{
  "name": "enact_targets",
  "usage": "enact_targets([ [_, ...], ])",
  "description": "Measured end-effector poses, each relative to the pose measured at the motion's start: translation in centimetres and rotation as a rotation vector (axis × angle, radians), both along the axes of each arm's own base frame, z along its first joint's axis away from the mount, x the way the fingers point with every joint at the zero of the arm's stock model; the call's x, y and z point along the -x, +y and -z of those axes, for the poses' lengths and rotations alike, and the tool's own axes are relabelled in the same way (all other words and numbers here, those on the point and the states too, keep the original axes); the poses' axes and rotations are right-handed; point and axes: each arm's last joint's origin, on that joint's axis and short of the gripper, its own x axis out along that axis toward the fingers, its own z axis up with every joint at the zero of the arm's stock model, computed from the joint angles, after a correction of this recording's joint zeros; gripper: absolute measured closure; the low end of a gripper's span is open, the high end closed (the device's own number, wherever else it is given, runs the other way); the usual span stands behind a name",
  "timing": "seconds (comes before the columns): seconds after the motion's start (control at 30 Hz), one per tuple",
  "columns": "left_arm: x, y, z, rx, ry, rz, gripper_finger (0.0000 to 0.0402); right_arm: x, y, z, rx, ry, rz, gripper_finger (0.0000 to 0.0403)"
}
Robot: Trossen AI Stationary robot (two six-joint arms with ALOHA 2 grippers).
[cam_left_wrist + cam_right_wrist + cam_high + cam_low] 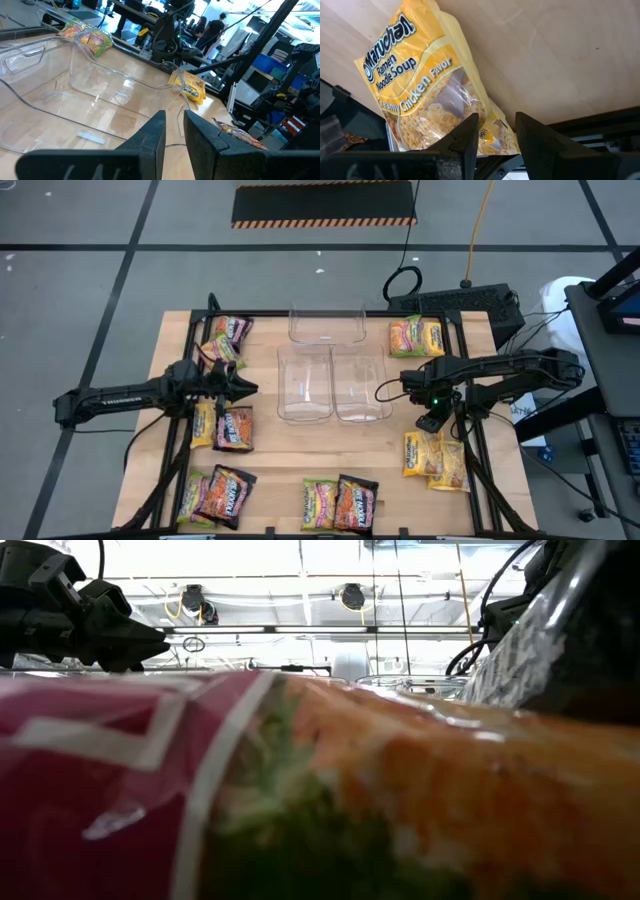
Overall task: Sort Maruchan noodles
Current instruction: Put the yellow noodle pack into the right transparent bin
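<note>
Wooden table (270,450); scattered Maruchan noodles (433,455).

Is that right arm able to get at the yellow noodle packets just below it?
Probably yes: the right end effector hangs open directly over the yellow packets, and nothing lies between them.

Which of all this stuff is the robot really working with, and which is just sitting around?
Part of the job:
- ramen packets, like the yellow packets by the right gripper
- dark packets near the left gripper
- three clear bins, presumably for sorting

Just lying about:
- black keyboard
- yellow cable
</note>
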Motion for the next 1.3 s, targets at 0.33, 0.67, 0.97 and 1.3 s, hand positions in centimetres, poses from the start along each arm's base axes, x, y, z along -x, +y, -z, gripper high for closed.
enact_targets([
  [0.33, 0.0, 0.0, 0.0, 0.0, 0.0, 0.0, 0.0328, -0.1, 0.1, -0.1, -0.056, -0.013, 0.016, 0.0282],
  [0.67, 0.0, 0.0, 0.0, 0.0, 0.0, 0.0, 0.0328, -0.1, 0.1, -0.1, -0.055, -0.014, 0.016, 0.0282],
  [0.97, 0.0, 0.0, 0.0, 0.0, 0.0, 0.0, 0.0328, 0.0, 0.2, 0.3, -0.054, -0.02, 0.019, 0.0282],
  [1.3, 0.0, 0.0, 0.0, 0.0, 0.0, 0.0, 0.0328, 1.9, 0.7, 3.2, -0.131, 0.038, 0.074, 0.0282],
])
